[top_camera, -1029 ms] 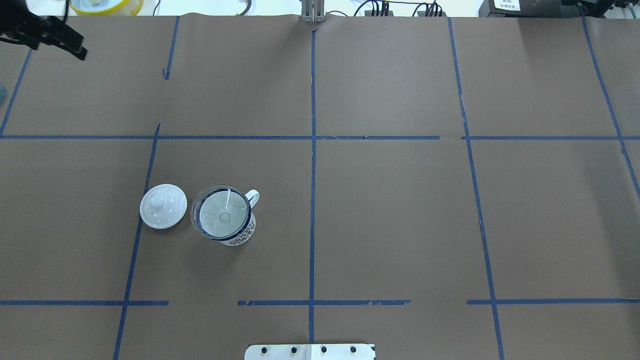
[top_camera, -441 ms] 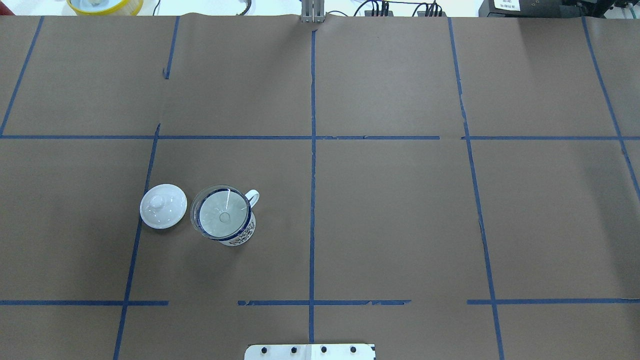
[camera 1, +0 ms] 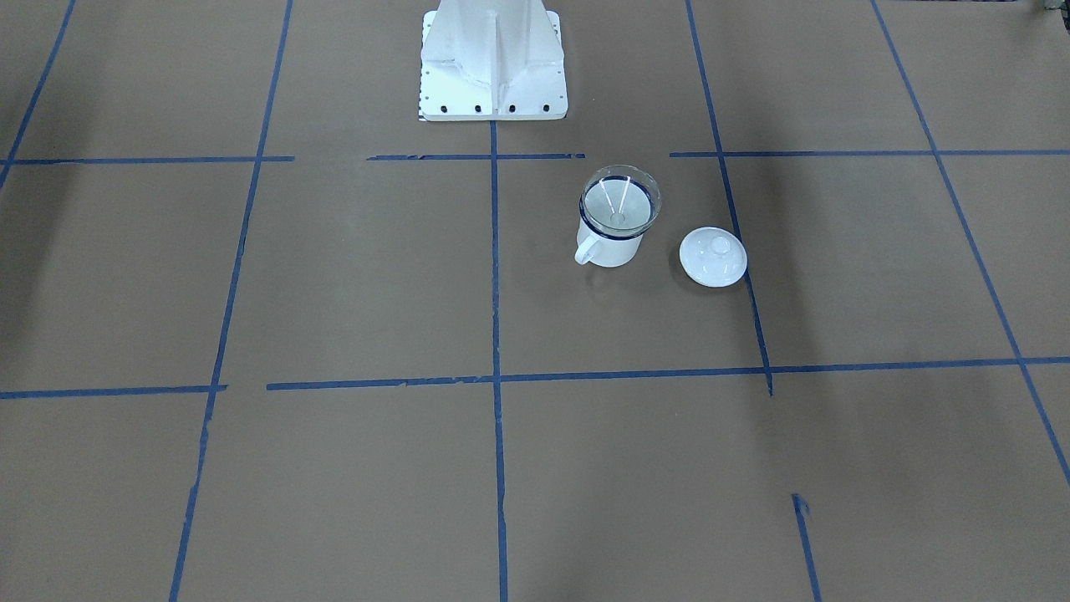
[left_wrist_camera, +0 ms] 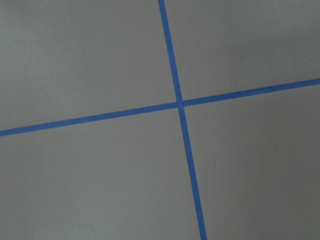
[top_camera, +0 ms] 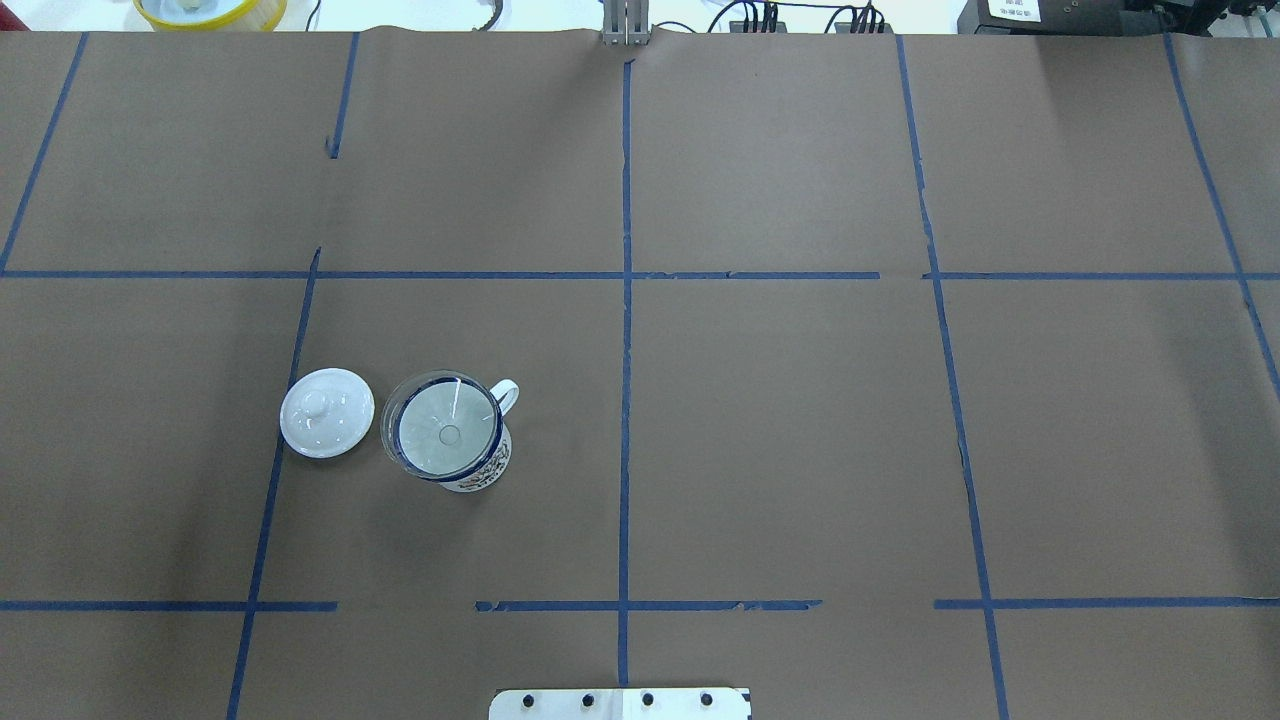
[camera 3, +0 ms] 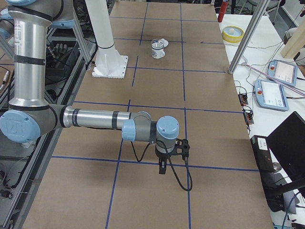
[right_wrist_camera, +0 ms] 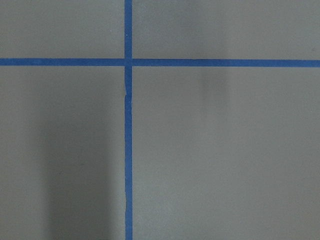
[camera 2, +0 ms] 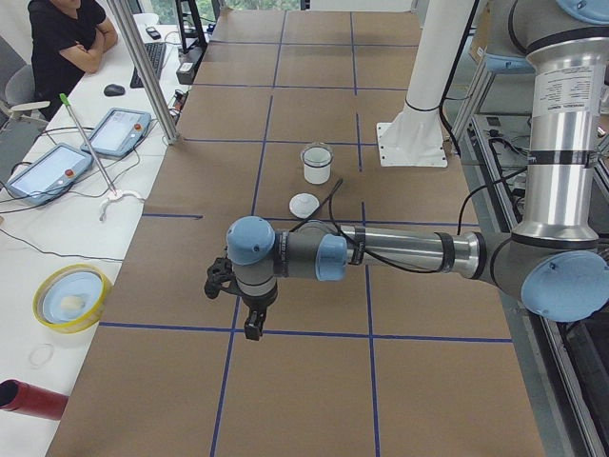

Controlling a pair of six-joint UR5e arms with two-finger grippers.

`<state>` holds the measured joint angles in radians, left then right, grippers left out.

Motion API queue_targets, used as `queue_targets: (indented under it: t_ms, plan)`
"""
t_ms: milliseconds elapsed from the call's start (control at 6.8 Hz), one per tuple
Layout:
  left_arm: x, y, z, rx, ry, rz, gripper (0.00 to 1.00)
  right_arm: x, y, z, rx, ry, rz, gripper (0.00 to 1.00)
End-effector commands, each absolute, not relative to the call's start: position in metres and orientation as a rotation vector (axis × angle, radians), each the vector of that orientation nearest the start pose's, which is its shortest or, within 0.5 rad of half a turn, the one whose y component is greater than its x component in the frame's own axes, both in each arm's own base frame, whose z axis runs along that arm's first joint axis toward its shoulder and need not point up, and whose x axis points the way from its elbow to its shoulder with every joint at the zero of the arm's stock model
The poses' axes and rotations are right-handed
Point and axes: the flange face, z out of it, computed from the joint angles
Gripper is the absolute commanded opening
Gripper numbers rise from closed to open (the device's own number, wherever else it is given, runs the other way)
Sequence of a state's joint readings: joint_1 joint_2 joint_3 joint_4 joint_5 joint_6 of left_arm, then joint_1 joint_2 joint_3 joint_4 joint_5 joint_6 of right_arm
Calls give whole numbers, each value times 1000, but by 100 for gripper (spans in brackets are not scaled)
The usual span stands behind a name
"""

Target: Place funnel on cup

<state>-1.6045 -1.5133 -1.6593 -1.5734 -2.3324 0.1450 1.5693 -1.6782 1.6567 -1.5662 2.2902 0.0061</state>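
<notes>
The clear funnel (top_camera: 445, 430) sits upright in the mouth of the white cup (top_camera: 482, 474), spout down, handle toward the far right. Both also show in the front view, the funnel (camera 1: 619, 199) on the cup (camera 1: 619, 248), and small in the left view (camera 2: 316, 168). My left gripper (camera 2: 249, 329) hangs over the table's left end, far from the cup. My right gripper (camera 3: 163, 170) hangs over the right end. Both show only in the side views, so I cannot tell whether they are open or shut. The wrist views show only paper and blue tape.
A round white knobbed lid (top_camera: 327, 412) lies just left of the cup. The white robot pedestal (camera 1: 493, 67) stands at the table's near edge. A metal pole (camera 2: 143, 67), tablets and a yellow bowl (camera 2: 68, 297) are on the operators' side.
The left gripper, at the top left corner of the overhead view a second ago, has moved out of that view. The funnel, cup and lid have not moved.
</notes>
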Motion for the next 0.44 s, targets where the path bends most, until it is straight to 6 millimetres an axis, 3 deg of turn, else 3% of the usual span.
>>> queue_targets:
  t_ms: [0, 294]
  plan:
    - [-83, -462, 648, 99, 757, 115, 100, 67, -445, 670, -19, -719, 10, 100]
    - [-83, -463, 647, 97, 757, 111, 100, 67, -445, 670, -19, -719, 10, 100]
